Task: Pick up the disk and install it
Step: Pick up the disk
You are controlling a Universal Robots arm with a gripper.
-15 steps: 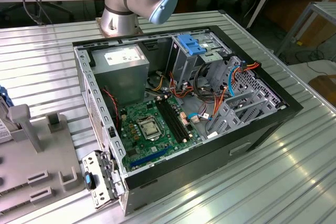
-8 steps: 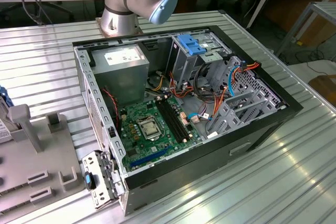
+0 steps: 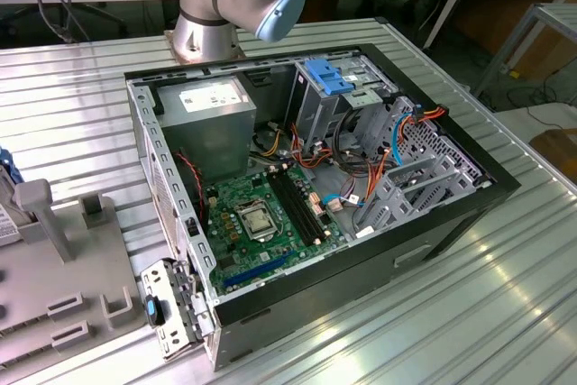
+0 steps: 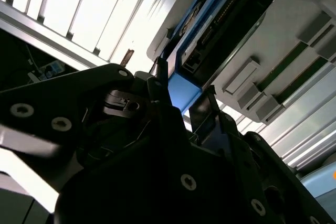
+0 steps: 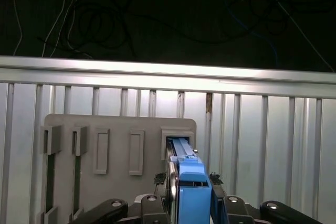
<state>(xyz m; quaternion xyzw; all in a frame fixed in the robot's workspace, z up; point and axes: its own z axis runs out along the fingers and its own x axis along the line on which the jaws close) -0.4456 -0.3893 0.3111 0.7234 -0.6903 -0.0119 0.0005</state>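
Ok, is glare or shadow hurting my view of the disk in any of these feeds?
Second wrist view: the table blows out to white behind a near-black claw, and the disk sits half in shadow. First wrist view: disk evenly lit, all dark beyond the table. Exterior view: glare streaks on the table, computer case interior well lit.

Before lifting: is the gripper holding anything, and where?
The gripper appears shut on the disk, at its blue-railed end; the disk stands in the grey holder's slot.
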